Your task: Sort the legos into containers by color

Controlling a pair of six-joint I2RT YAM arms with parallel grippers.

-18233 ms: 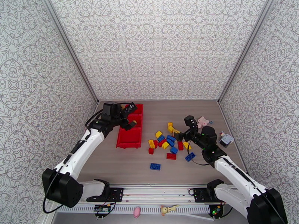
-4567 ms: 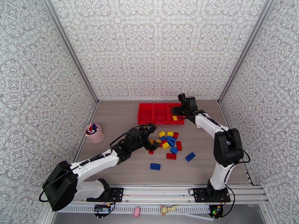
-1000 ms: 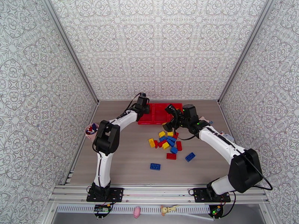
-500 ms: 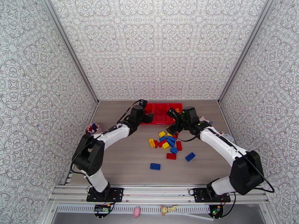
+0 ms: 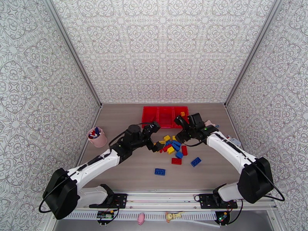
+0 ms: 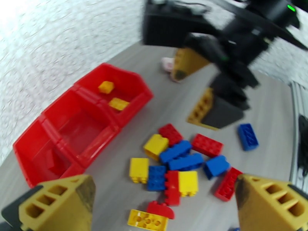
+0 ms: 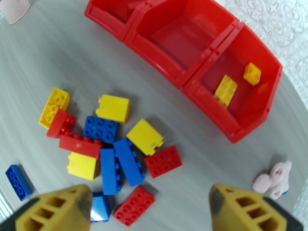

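Seen from above, the left gripper (image 5: 156, 136) and right gripper (image 5: 180, 129) are held wide open, empty, over the legos (image 5: 173, 145) heaped before the containers (image 5: 165, 116). Left wrist: 2 yellow bricks (image 6: 118, 103) are shown binned at 1 end. Right wrist: most bricks are judged as yet unsorted.

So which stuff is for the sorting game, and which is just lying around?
For the job:
legos, red, blue and yellow, mostly loose in a pile
containers, three joined red bins, two yellow legos already in an end one

Just lying about:
pink cup
pink plush toy
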